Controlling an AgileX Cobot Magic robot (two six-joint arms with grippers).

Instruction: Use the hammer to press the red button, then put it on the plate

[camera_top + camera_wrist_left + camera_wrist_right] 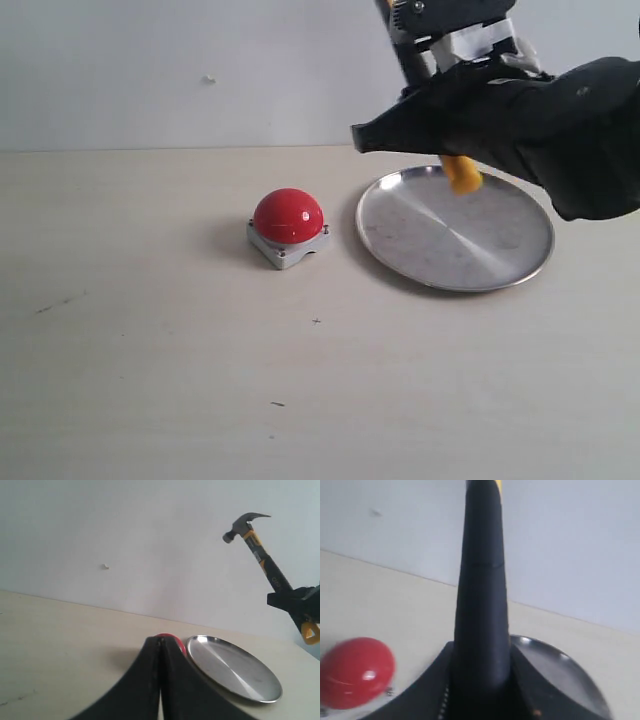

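My right fingers (290, 600) grip the hammer (272, 575) by its handle, head up, in the air near the plate (400, 265). The button (288, 215) sits beside the plate on the table (150, 350). My left fingers (140, 690) are pressed together.

Glossy red button (288, 214), silver plate (505, 255), black-and-yellow hammer (271, 574), beige table (150, 380)

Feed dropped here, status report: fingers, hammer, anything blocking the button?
Left fingers shut, empty. Right fingers clamp hammer, head up, clear of table. Nothing blocks red button.
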